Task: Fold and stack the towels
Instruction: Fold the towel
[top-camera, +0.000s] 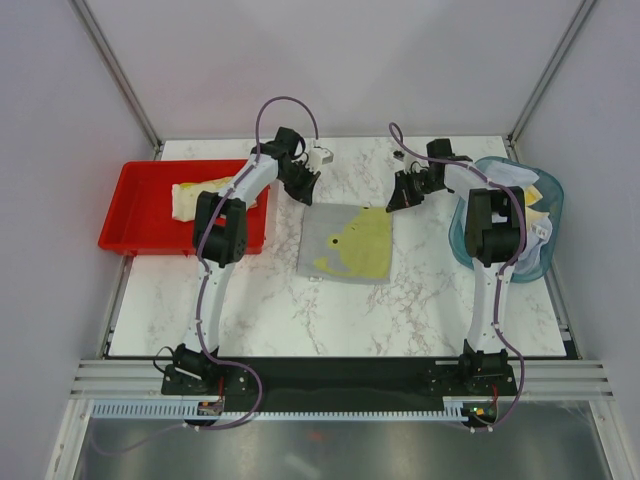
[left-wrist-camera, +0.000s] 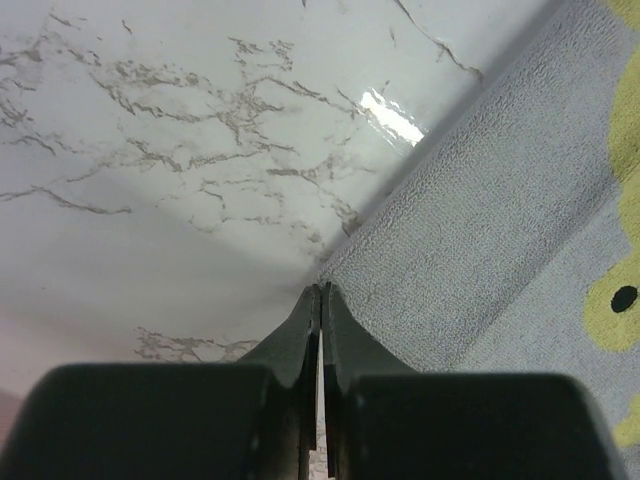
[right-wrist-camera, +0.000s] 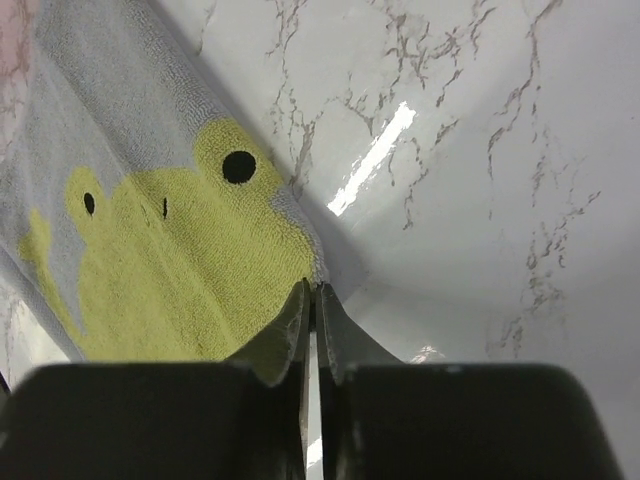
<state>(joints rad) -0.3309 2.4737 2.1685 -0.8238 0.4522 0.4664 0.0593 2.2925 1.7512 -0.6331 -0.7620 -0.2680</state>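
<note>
Grey towel (top-camera: 345, 243) | left hand (left-wrist-camera: 320, 290), right hand (right-wrist-camera: 312, 288) closed at far corners | red tray (top-camera: 140, 205), teal basket (top-camera: 553, 200): top view only

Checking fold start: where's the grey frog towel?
Top view: grey frog towel flat at the table's centre, between red tray on the left and teal basket on the right; left hand and right hand at its far corners.

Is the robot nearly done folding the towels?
Not nearly. A pale yellow towel lies folded in the red tray. The grey frog towel lies flat on the table, and the left gripper and right gripper pinch its two far corners, ready to fold. More towels wait in the teal basket.
</note>
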